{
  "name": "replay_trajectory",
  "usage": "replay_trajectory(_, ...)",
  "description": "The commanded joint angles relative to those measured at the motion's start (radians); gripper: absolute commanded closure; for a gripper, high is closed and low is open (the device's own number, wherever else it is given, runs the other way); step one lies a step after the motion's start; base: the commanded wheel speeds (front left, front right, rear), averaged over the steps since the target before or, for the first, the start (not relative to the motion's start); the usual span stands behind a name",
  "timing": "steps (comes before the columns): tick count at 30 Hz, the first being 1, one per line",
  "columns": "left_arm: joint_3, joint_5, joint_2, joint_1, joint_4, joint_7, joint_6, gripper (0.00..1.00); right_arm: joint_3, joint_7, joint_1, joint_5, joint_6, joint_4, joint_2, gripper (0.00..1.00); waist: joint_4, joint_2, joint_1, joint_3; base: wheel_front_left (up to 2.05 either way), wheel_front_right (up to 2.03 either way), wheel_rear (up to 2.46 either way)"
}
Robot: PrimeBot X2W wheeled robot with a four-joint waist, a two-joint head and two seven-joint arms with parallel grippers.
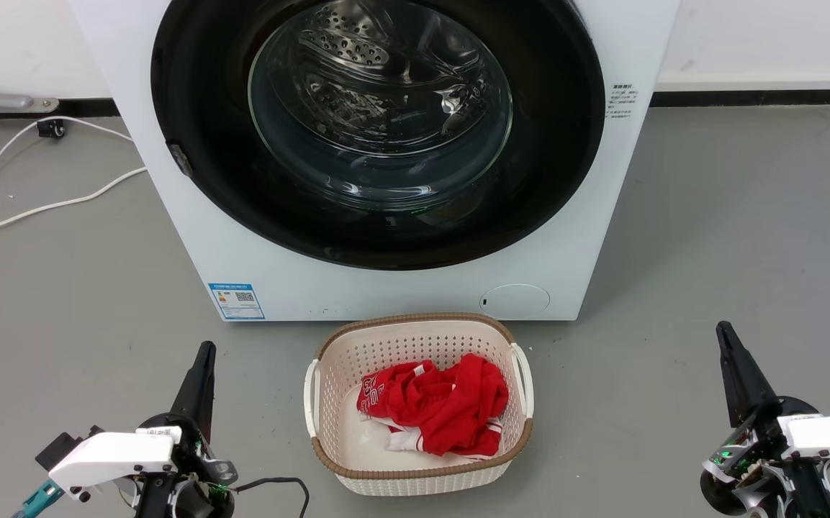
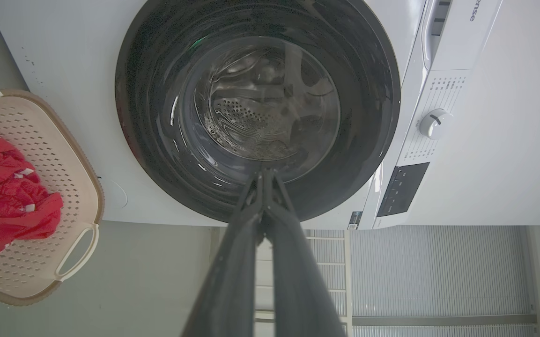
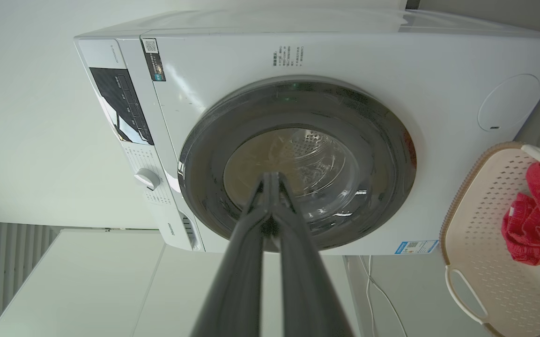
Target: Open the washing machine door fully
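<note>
The white washing machine (image 1: 191,237) (image 2: 54,70) (image 3: 438,61) stands ahead on the grey floor. Its round glossy black door (image 1: 551,144) (image 2: 157,154) (image 3: 382,159), with a bulging clear glass bowl at the centre, lies flat against the front, closed. The steel drum shows through the glass. My left gripper (image 1: 206,349) (image 2: 266,174) is low at the left, shut and holding nothing, well short of the machine. At the lower right my right gripper (image 1: 723,329) (image 3: 272,176) is likewise shut and holds nothing.
A cream laundry basket (image 1: 328,374) (image 2: 70,187) (image 3: 466,224) with red clothing (image 1: 443,403) sits on the floor just before the machine, between my arms. White cables (image 1: 47,205) trail on the floor at the left. A wall runs behind the machine.
</note>
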Motion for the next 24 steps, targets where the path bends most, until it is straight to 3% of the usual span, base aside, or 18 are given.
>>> replay_trajectory(1,0.001,0.004,0.000,-0.007,0.001,0.001,-0.003,1.00,-0.003,0.003,-0.013,-0.003,0.000,0.002,0.002,1.00,0.000,0.0000,0.0000,0.000,0.00,0.00,0.00)
replay_trajectory(18,0.005,0.007,-0.002,-0.008,0.001,0.005,-0.003,1.00,-0.007,0.008,-0.014,-0.008,0.000,0.002,0.006,1.00,0.000,0.0000,0.0000,0.000,0.00,0.00,0.00)
replay_trajectory(19,0.003,0.002,-0.003,0.000,0.000,0.001,0.000,0.00,-0.005,0.003,0.000,-0.002,0.000,0.000,0.003,0.00,0.000,0.0000,0.0000,0.000,0.00,0.00,0.00)
replay_trajectory(24,-0.017,0.000,-0.004,0.002,-0.007,-0.018,0.000,0.00,0.009,-0.018,0.009,-0.002,0.000,-0.012,0.005,0.00,0.000,0.0000,0.0000,0.000,0.00,0.00,0.00)
